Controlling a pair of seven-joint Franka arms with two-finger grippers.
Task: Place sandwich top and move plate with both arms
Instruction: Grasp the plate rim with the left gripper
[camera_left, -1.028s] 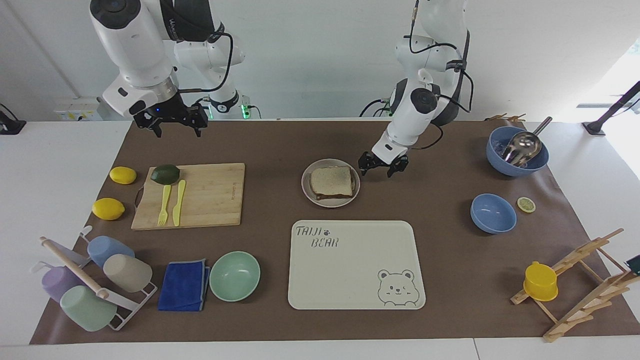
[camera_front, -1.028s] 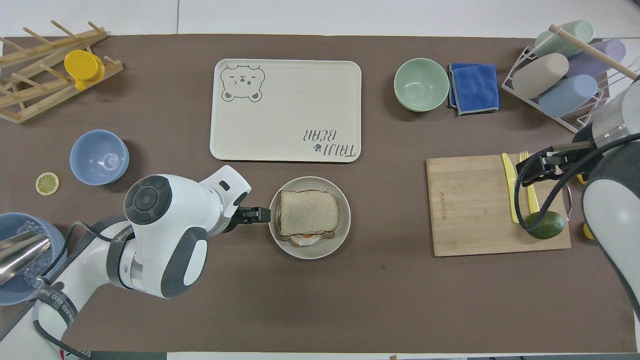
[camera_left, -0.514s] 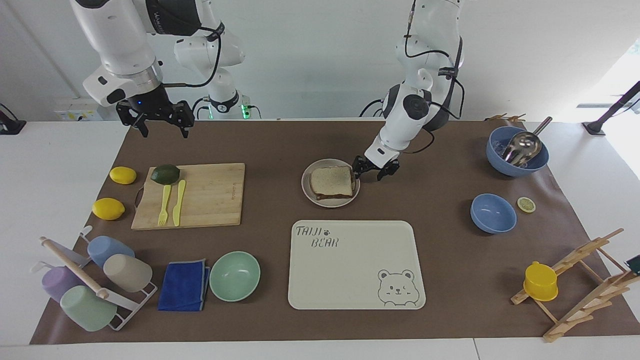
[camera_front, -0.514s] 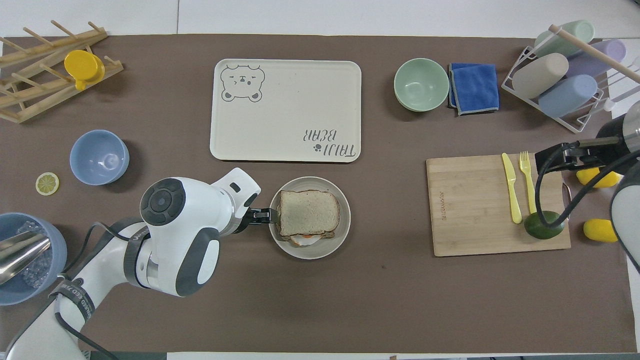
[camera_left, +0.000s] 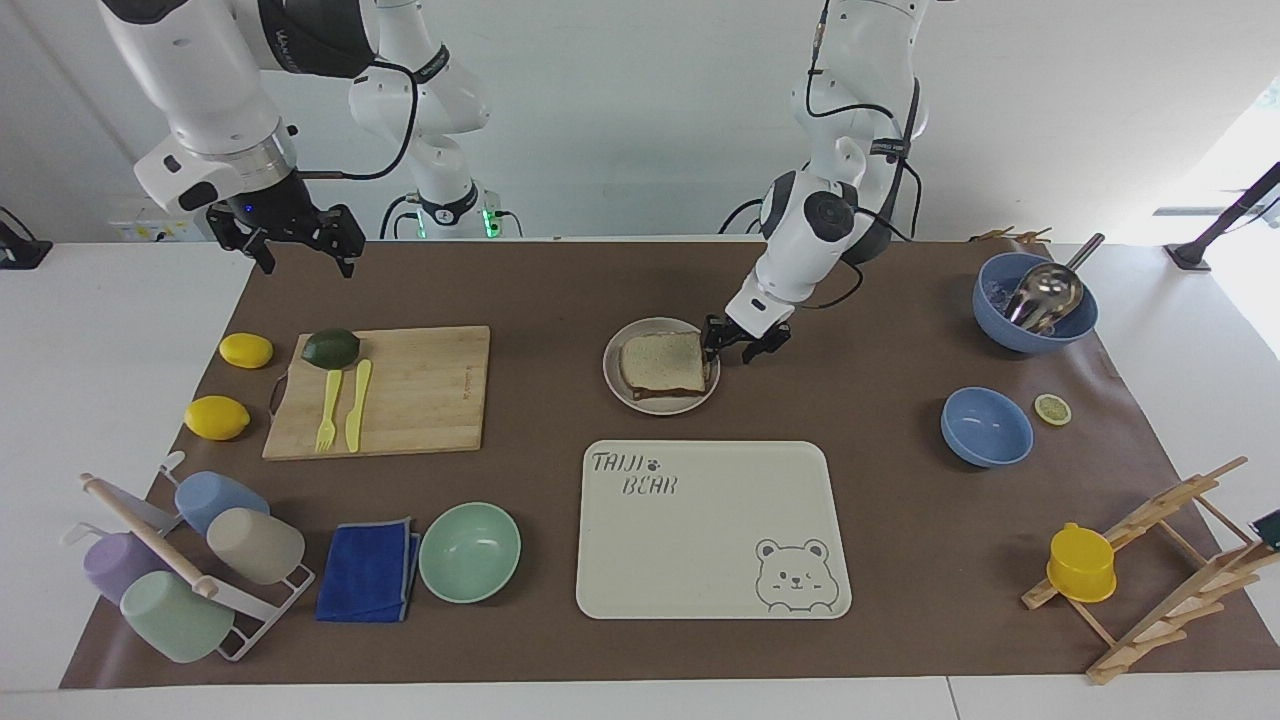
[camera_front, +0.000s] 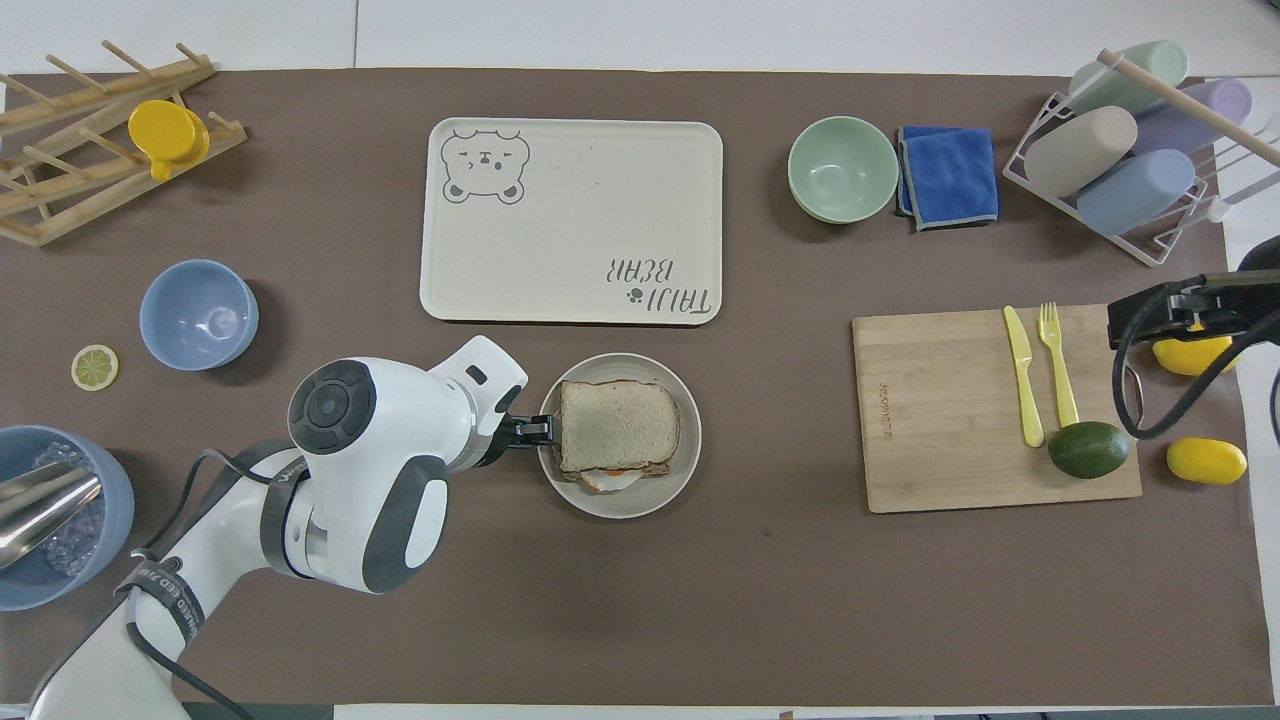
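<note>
The sandwich top (camera_left: 662, 360) lies flat on a sandwich on the round plate (camera_left: 612, 375), between the bear-print tray and the robots. In the overhead view the bread slice (camera_front: 615, 425) covers the filling, and a bit of egg shows at its edge on the plate (camera_front: 620, 505). My left gripper (camera_left: 735, 345) is open and low at the plate's rim on the left arm's side; it also shows in the overhead view (camera_front: 535, 430). My right gripper (camera_left: 300, 245) is open, empty and raised over the right arm's end of the table, beside the cutting board (camera_left: 385, 390).
The bear-print tray (camera_left: 710, 530) lies just farther from the robots than the plate. The cutting board carries an avocado (camera_left: 330, 347), a yellow fork and a knife. Two lemons (camera_left: 245, 350), a mint bowl (camera_left: 470, 552), blue bowls (camera_left: 985, 428) and racks stand around the edges.
My left gripper has moved slightly in and down at the plate's rim. My right arm has drawn up and away toward its own end of the table.
</note>
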